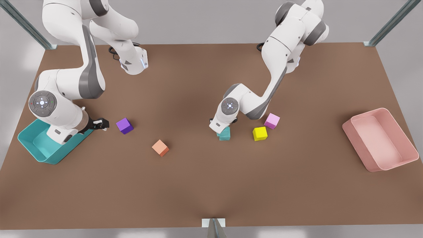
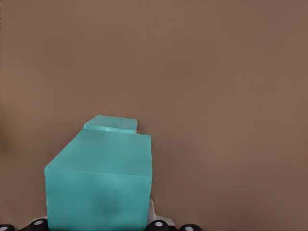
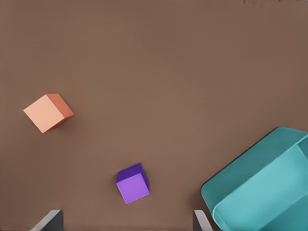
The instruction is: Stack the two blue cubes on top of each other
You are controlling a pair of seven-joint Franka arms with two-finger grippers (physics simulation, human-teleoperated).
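Note:
My left gripper (image 1: 222,128) is down at the table's middle, shut on a blue cube (image 2: 98,183). That cube sits right over the second blue cube (image 2: 111,123), of which just a strip of the top face peeks out past it. In the front view the two read as one teal block (image 1: 225,135) under the hand. My right gripper (image 1: 103,124) waits at the front view's left, open, with nothing between its fingertips (image 3: 48,222).
A purple cube (image 1: 124,126) lies just past the right gripper, an orange cube (image 1: 160,147) farther on. Yellow (image 1: 260,133) and pink (image 1: 272,120) cubes sit close beside the left gripper. A teal bin (image 1: 33,145) is under the right arm. A pink bin (image 1: 380,140) is far right.

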